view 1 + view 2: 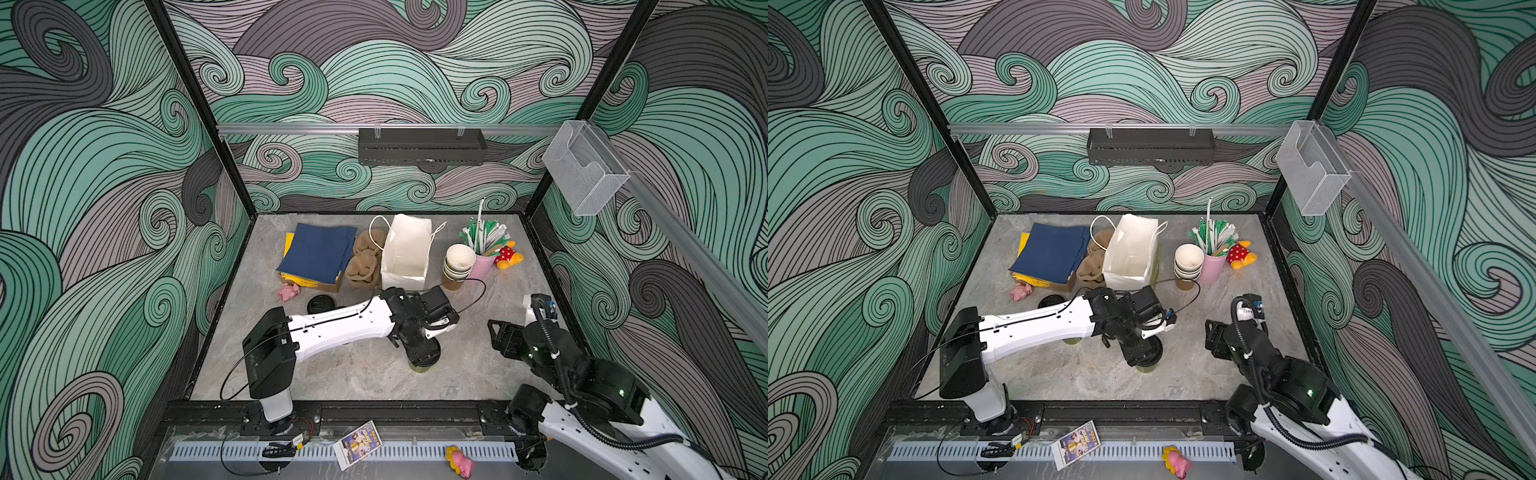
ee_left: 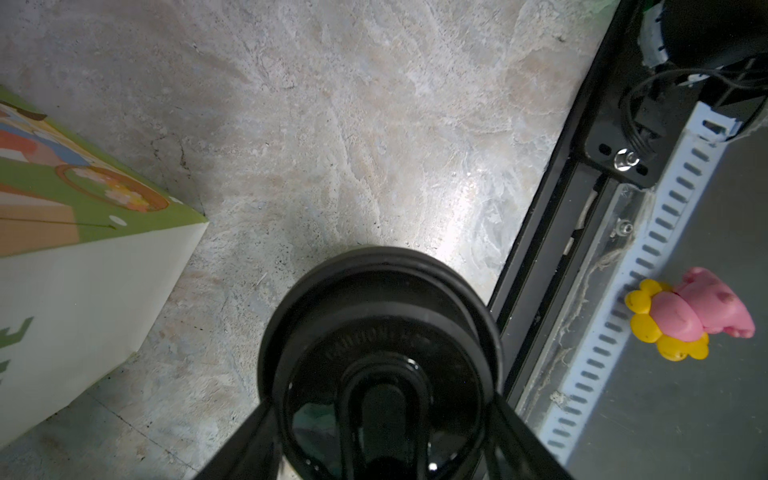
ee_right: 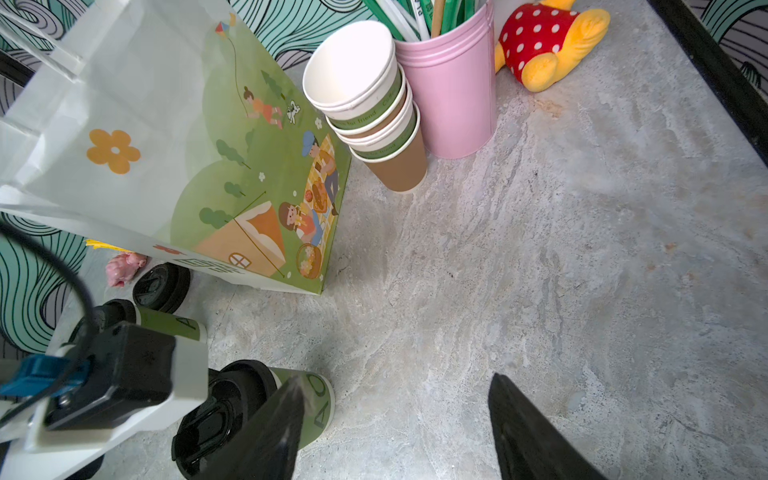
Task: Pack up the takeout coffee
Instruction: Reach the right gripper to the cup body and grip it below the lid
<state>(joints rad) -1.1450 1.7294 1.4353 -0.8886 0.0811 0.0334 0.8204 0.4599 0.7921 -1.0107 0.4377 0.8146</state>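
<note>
Within the left tool [image 2: 380, 409]'s grip stands a lidded cup [image 2: 376, 307].

This is a robot laboratory test cell. A white-and-black left robot arm [image 1: 340, 326] and a matching right robot arm [image 1: 598, 386] are fixed on a black metal base rail [image 1: 395, 413] at the front of a grey stone-look table top [image 1: 353, 374]. Black frame posts [image 1: 200, 104] hold wall panels printed with green and grey waves [image 1: 374, 62] on three sides. A white slotted cable duct [image 1: 415, 451] runs along the front; a silver aluminium rail [image 1: 291, 128] carries a black perforated metal tray [image 1: 422, 146].
</note>
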